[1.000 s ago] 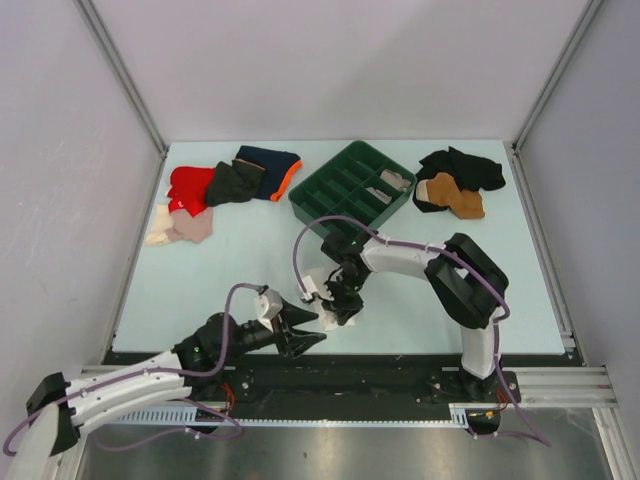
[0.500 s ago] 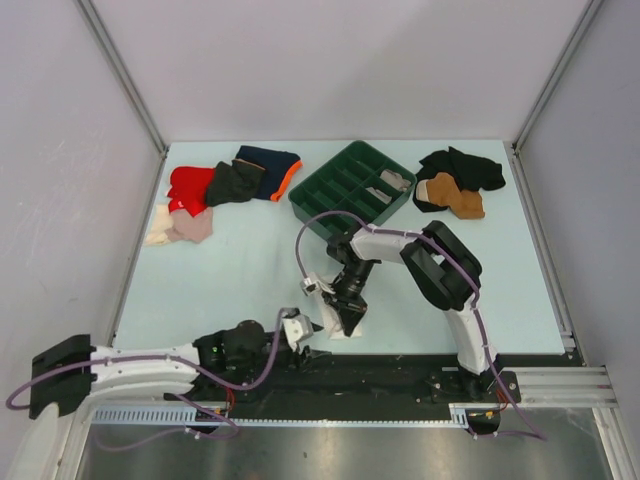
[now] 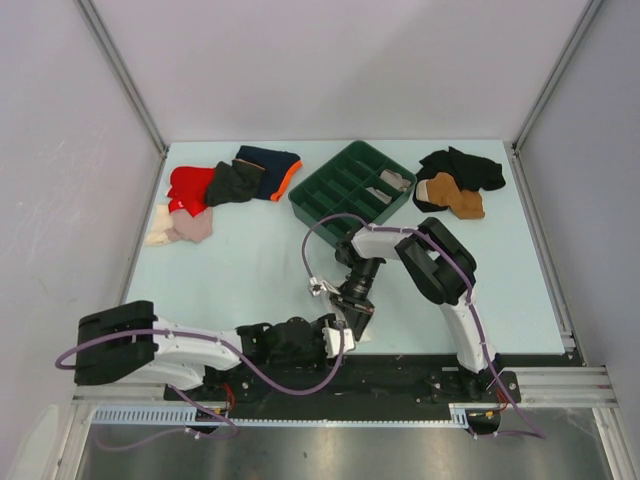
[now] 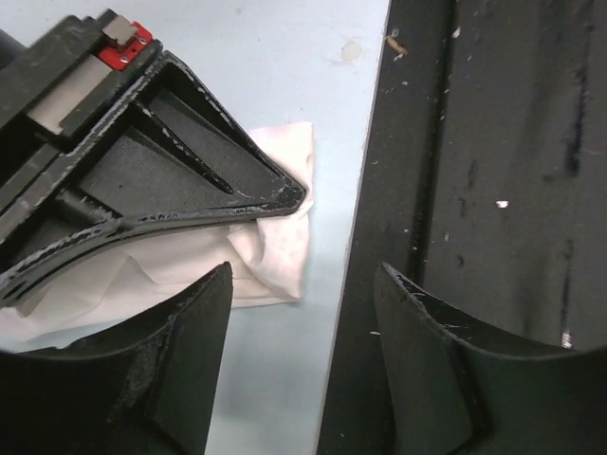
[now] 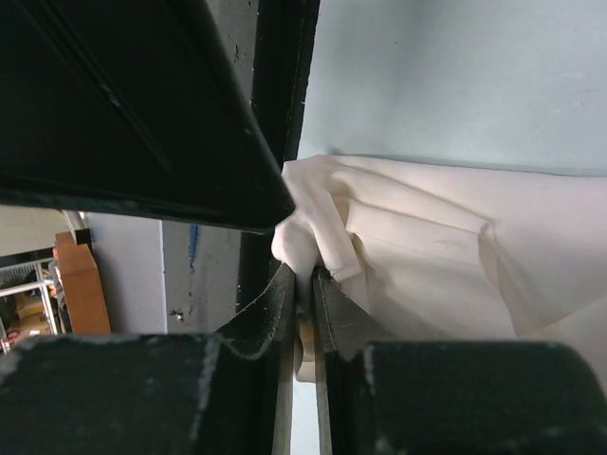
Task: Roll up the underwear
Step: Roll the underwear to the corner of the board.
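White cloth, the underwear (image 5: 427, 256), lies bunched on the pale blue table (image 3: 250, 270) at its near edge, right beside the black strip that runs along the front; the right gripper (image 5: 305, 284) has its two fingers nearly pressed together with a fold of the cloth's edge pinched between them (the fabric wraps around the tip of one finger), and the rest of the garment spreads away from the fingers in soft creases; in the left wrist view the underwear (image 4: 275, 251) sits under and just past the right gripper's dark finger, one corner poking out toward the table edge; the left gripper (image 4: 303, 313) hangs with its jaws apart, holding nothing, one finger over the blue surface near the cloth and the other over the black strip; from above the garment is mostly hidden beneath the two grippers, so its full outline is hard to make out.
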Available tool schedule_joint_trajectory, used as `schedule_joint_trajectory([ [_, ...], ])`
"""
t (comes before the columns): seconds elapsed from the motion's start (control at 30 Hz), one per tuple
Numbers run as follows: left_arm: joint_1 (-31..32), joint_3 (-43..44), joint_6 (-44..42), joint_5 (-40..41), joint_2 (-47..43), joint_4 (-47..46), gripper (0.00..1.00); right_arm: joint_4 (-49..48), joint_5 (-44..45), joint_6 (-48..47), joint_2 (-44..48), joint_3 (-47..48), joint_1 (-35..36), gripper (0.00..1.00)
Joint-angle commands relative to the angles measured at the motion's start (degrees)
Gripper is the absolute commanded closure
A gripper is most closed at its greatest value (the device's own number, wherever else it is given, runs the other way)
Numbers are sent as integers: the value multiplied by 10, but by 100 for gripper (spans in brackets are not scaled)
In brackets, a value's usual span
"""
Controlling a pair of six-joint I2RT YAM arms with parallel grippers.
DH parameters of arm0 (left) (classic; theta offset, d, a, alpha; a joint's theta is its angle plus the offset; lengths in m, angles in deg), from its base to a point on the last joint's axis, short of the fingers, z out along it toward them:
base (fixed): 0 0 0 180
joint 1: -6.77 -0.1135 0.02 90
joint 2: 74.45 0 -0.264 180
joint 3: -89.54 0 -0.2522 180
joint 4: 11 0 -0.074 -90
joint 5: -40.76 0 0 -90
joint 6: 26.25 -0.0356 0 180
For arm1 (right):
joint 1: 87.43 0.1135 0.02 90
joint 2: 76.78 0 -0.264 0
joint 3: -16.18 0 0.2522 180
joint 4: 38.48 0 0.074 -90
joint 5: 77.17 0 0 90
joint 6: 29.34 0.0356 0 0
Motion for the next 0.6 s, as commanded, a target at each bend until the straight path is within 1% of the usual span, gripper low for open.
schedule_joint_trajectory([
  [0.0,4,42,-33,13,51,1,35,18,-2,-19,-6,12,-7,91],
  [0.13,4,67,-32,21,94,13,42,18,-2,-21,-5,12,-10,91],
  [0.2,4,82,-29,36,108,24,52,17,-2,-20,-5,11,-10,91],
  [0.23,3,87,-26,40,123,28,58,17,-2,-20,-5,12,-9,91],
  [0.27,3,93,-24,45,130,35,74,18,-2,-20,-4,12,-11,91],
  [0.33,1,111,-14,47,150,58,83,18,-2,-21,-2,12,-12,90],
  [0.37,-1,115,-9,48,155,65,91,18,-2,-23,0,12,-13,90],
  [0.43,-7,120,9,40,162,78,98,20,-7,-28,7,12,-15,89],
  [0.5,-21,115,32,22,158,84,100,19,-12,-30,17,12,-22,87],
  [0.57,-38,112,49,-31,153,93,100,17,-19,-30,43,12,-38,85],
])
